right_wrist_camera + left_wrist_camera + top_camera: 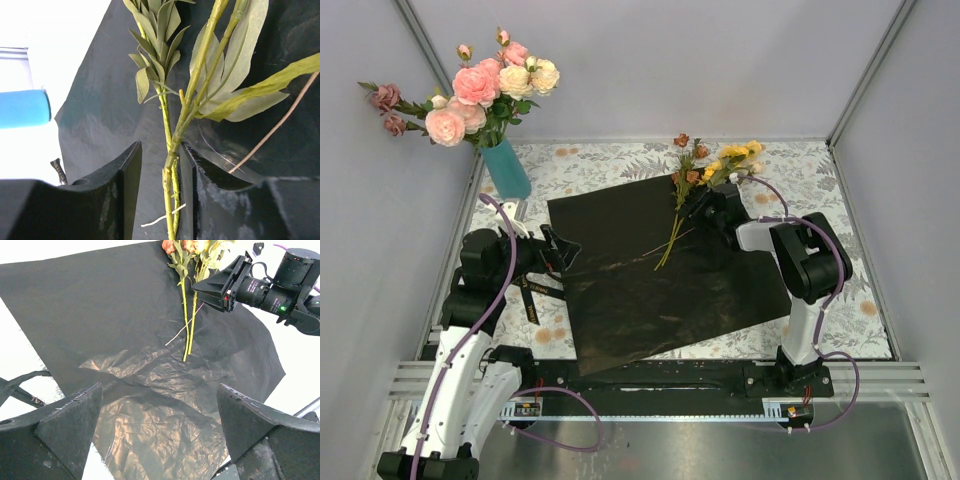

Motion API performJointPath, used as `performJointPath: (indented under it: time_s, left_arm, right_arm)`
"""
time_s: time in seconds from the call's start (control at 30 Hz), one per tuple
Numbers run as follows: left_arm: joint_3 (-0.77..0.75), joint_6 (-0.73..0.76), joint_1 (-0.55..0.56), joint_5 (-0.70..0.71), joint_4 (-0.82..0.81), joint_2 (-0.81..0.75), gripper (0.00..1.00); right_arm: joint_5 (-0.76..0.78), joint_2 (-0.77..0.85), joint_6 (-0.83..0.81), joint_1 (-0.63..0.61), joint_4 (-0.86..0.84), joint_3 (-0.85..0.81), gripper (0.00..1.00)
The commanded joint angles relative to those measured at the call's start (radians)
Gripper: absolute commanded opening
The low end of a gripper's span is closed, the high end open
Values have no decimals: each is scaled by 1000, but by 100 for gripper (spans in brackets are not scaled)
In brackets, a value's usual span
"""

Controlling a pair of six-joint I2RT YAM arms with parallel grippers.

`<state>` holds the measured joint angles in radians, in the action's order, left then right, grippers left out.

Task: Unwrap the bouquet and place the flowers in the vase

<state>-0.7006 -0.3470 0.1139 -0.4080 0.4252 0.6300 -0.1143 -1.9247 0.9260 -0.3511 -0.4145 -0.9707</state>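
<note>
My top camera hangs above and behind my bases and looks down on the whole counter (820,170), with the bases at 6 o'clock. My left wrist camera sits low, looking across the black paper sheet (100,315) toward my right arm (270,290) at 1 o'clock. My right wrist camera peers from very close between my right jaws at the flower stems (170,150). All three views share the stems and the paper.

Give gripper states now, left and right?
Left gripper: open, empty, above the black paper.
Right gripper: partly open, closing, fingers straddling the flowers' stems, not yet clamped.
</note>
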Motion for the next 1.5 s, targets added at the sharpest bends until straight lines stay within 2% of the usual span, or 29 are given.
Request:
performJointPath:
  time_s: [0.0,0.13,0.47,0.73,0.97,1.2,1.33,1.47]
  left_arm:
    - [-27,8,3,26,-25,-10,99]
    - [-31,16,3,12,-19,-4,99]
    - [-34,25,3,26,-11,-7,99]
    - [-40,16,4,83,-2,-24,99]
    - [-33,16,12,40,-20,-15,99]
    - [-28,17,43,-40,-68,-10,95]
    - [-43,-38,55,-136,-124,14,92]
    - [-46,-161,85,-213,-252,34,89]
  right_arm:
    - [11,-36,39,6,-47,-48,41]
    - [16,-45,40,6,-53,-53,32]
    - [34,15,33,11,-121,-2,1]
    - [61,173,13,12,-135,75,0]
    - [35,326,-21,11,-107,105,0]
    - [-140,461,-99,11,-147,147,0]
    - [-295,524,-96,3,-274,219,0]
    - [-436,581,-84,-29,-417,288,0]
